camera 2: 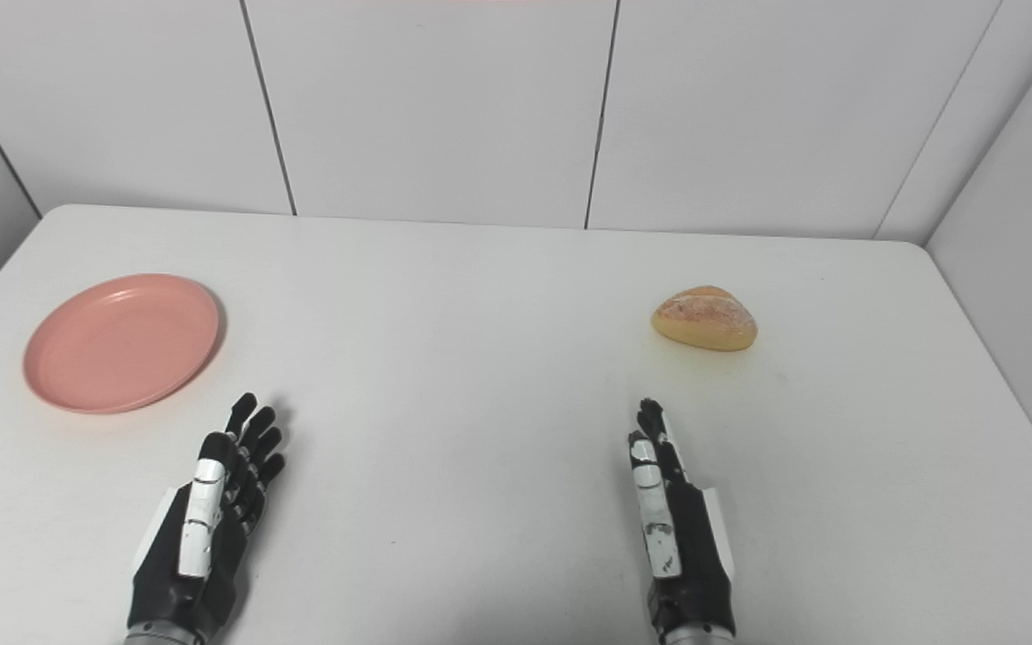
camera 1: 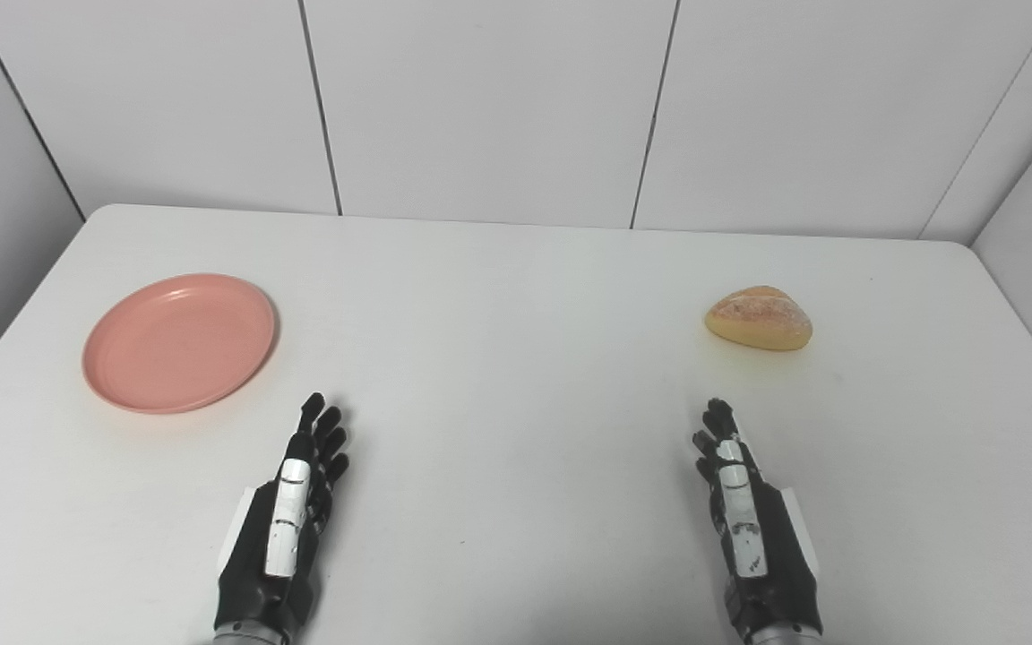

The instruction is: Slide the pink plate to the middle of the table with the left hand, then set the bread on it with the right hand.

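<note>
Table (camera 1: pixel 516 376), white with rounded far corners, spans nearly the whole field of both head cameras and is backed by pale wall panels (camera 1: pixel 489 98); its middle is bare, which is where the task wants the plate brought. Pink plate (camera 1: pixel 180 342), round and shallow with a raised rim, lies flat on the left part of the table, well apart from the middle and from the bread; it holds nothing. Its position on the left puts it within reach of the left arm, which fits the plan to slide it rather than lift it. Left hand (camera 1: pixel 288 528) lies low over the table at the near edge, edge-on to the cameras with its fingers straight, slightly fanned and pointing away from the robot; it grips nothing and sits near the plate's near-right rim without touching it. Right hand (camera 1: pixel 749 528) mirrors this pose on the other side, fingers extended, held close together and empty, pointing toward the bread but clearly short of it. Bread (camera 1: pixel 760 317), a small golden-brown roll with a floury, crusted top, rests on the right part of the table, on the side of the hand meant to pick it up. Judged from this layout, neither step of the task has begun: the plate is not yet centred and the bread is not yet lifted
</note>
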